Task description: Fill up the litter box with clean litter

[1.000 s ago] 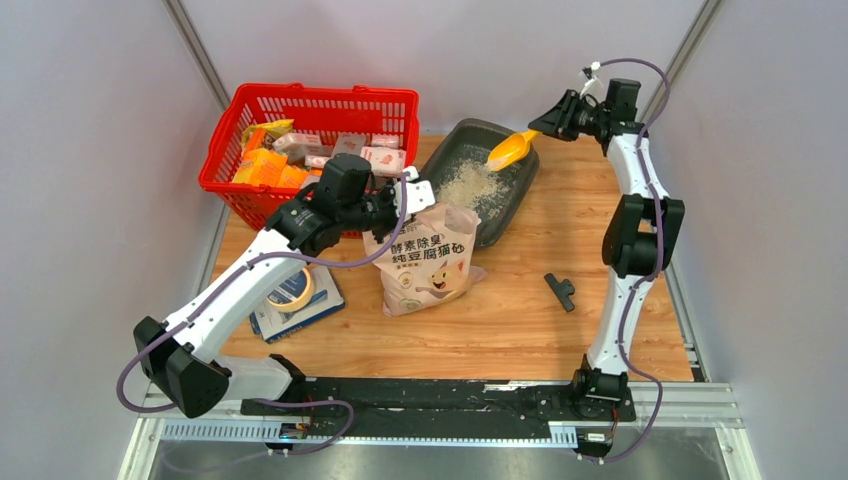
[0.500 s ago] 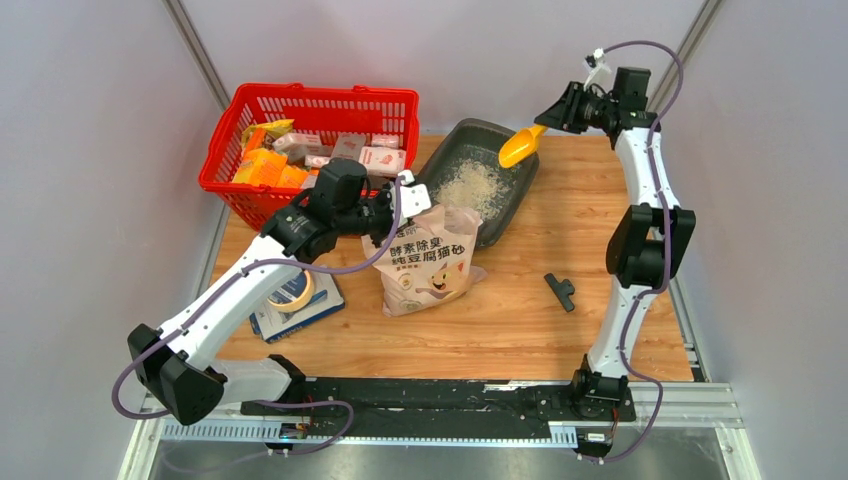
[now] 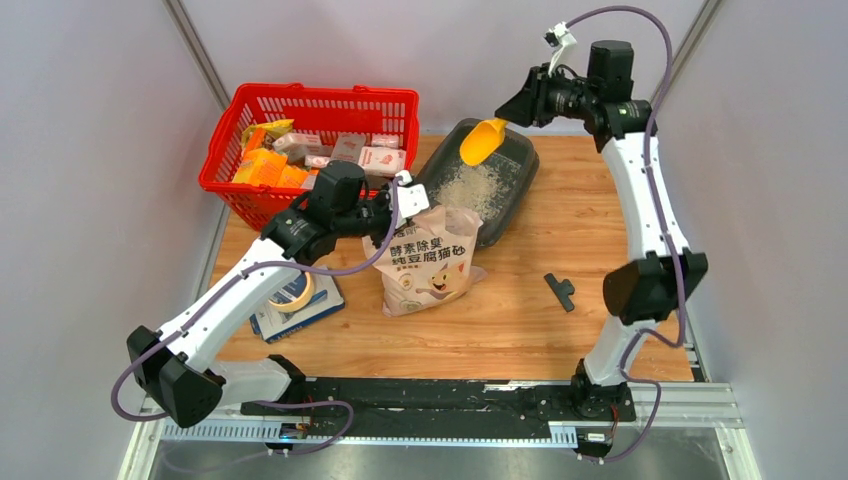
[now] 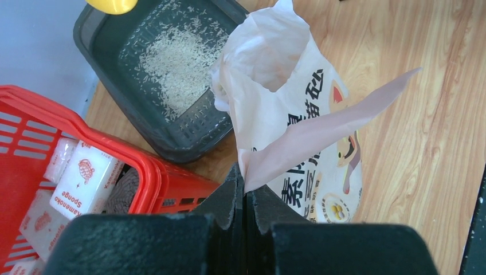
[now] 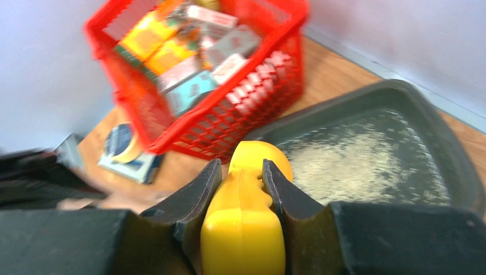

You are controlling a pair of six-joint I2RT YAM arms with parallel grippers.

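The dark grey litter box [image 3: 521, 186] lies at the back of the table beside the red basket. A patch of pale litter [image 3: 468, 186] covers its floor, clearest in the left wrist view [image 4: 175, 60]. My right gripper [image 3: 512, 112] is shut on the handle of a yellow scoop [image 3: 483, 141], held above the box's far end. In the right wrist view the scoop [image 5: 246, 220] sits between the jaws, over the litter box [image 5: 444, 150] and its litter [image 5: 355, 166]. My left gripper [image 3: 396, 205] is shut on the open top edge of the printed litter bag [image 3: 430, 262], holding the bag [image 4: 312, 154] upright.
A red basket [image 3: 312, 105] full of packages stands left of the litter box, close to my left gripper [image 4: 245, 183]. A tape roll [image 3: 289, 291] rests on a blue book at the left. A small black tool [image 3: 562, 290] lies on the right. Walls close in both sides.
The right arm has risen and carried the scoop left, from the litter box's right rim to above its far end. The left gripper still holds the bag top, barely shifted.
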